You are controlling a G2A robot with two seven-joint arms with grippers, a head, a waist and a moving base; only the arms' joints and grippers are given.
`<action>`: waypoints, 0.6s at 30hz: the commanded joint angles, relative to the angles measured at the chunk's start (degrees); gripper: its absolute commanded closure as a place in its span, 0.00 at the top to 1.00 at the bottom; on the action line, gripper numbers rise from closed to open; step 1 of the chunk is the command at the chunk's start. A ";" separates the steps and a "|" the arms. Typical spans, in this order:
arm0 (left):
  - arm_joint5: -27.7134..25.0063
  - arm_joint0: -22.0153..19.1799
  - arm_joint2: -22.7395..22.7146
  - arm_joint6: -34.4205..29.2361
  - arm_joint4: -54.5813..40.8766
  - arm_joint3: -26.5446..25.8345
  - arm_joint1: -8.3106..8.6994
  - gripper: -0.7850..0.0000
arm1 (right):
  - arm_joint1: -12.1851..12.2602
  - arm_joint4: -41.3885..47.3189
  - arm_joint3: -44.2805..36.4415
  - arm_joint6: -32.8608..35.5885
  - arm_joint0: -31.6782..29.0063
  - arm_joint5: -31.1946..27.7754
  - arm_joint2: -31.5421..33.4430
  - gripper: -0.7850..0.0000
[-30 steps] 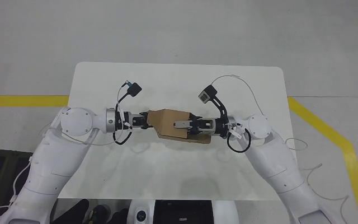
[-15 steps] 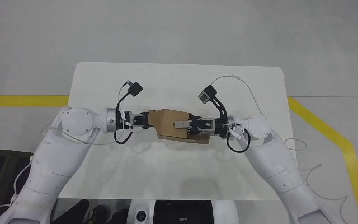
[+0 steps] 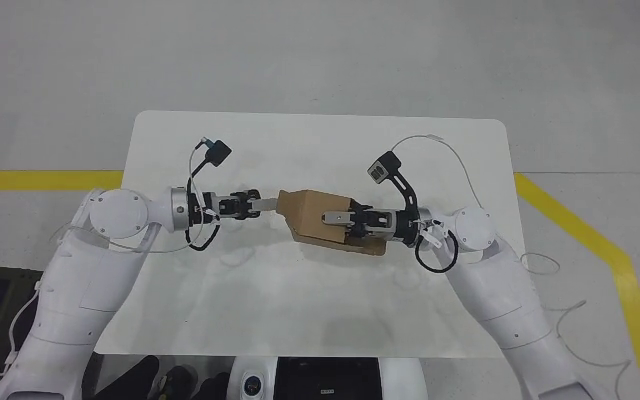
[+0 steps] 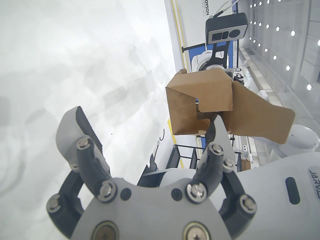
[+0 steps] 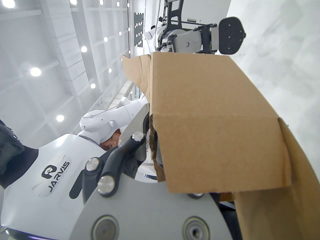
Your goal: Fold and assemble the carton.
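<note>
Carton (image 3: 305, 212) at frame centre: prob. light, thin, crush-prone; best grip wall by crease, not loose flap. R hand (image 3: 335, 217) clamps wall; L hand (image 3: 262, 203) released, fingertip (image 4: 217, 124) at flap.

A big robot lab or work hall: a plain white worktop (image 3: 320, 140) on a smooth grey floor (image 3: 300, 50), a yellow floor line (image 3: 50, 180) at 9 o'clock, round lamps (image 5: 35, 71) on a high white ceiling (image 5: 62, 26).

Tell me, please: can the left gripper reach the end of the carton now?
Probably yes. The left gripper is open and faces the end of the carton, with nothing between them; one fingertip looks very near it. The right gripper holds the carton.
</note>
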 commanded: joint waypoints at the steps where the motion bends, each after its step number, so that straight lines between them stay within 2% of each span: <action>1: -0.16 0.44 0.09 -0.32 -0.58 -0.88 0.02 1.00 | 0.00 -0.03 -0.07 -0.23 0.00 0.17 -0.02 0.00; 8: -0.31 1.88 0.93 -0.89 -0.27 -2.95 0.11 1.00 | -0.13 -0.08 -0.19 -1.04 0.35 0.53 -0.48 0.00; 18: -0.10 0.45 3.23 0.10 -0.23 -3.46 -0.28 1.00 | -0.41 0.04 -0.16 -1.16 0.98 0.48 -1.62 0.00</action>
